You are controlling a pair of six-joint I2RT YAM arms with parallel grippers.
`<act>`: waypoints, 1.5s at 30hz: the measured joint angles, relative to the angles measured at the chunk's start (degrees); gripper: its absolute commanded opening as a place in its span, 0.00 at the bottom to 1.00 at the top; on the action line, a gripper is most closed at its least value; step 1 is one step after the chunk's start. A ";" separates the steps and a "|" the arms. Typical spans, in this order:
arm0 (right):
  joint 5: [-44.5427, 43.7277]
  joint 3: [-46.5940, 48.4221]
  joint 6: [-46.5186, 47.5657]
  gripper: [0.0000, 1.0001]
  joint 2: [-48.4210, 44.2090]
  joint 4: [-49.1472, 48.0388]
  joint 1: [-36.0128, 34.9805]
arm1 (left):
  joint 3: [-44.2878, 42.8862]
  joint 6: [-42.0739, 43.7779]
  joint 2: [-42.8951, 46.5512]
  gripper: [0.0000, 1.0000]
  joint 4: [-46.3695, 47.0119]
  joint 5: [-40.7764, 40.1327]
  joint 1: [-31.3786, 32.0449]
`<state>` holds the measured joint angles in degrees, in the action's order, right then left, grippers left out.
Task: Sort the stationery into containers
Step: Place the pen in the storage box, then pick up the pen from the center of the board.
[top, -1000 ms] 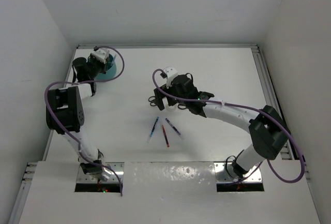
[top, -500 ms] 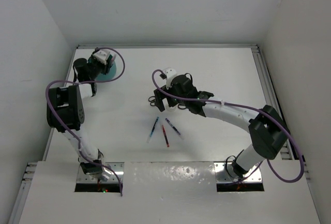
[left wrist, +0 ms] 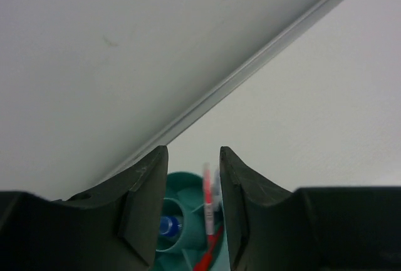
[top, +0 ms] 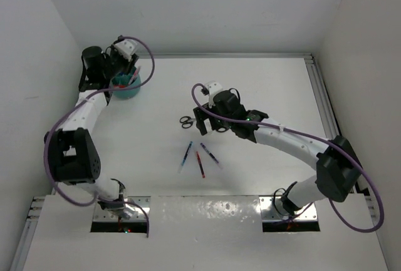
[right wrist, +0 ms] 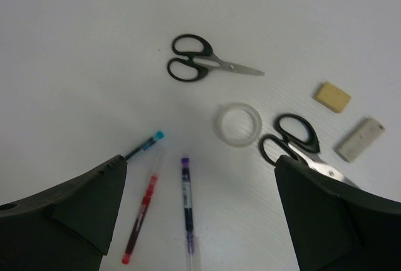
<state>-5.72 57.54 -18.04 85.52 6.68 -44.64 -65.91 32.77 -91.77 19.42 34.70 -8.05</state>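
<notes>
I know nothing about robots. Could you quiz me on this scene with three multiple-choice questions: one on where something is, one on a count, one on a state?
1. Where on the table is the teal organiser? A: far left corner. B: near right corner. C: centre.
2. How many scissors lie on the table? A: one. B: two. C: four.
3. The right gripper is: A: shut on a pen. B: open and empty. C: shut on tape.

Answers:
1 A, the top view shows it at the far left.
2 B, the right wrist view shows two black-handled pairs.
3 B, its fingers stand wide apart with nothing between them.
</notes>
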 measured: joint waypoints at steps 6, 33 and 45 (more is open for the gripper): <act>-6.36 -1.95 -1.79 0.99 -5.77 9.33 0.28 | 2.43 -1.92 15.47 0.36 -22.40 -10.51 16.28; -18.45 -23.69 -25.83 0.95 -30.67 21.99 -4.68 | 34.47 30.88 27.87 0.40 -32.22 -17.53 48.70; -18.45 -24.48 -26.88 0.95 -31.61 22.36 -6.51 | 22.77 76.61 11.17 0.48 -62.77 -4.61 49.99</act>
<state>-24.16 33.06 -44.93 53.91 29.04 -51.16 -43.13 109.38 -80.60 -43.35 30.09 41.93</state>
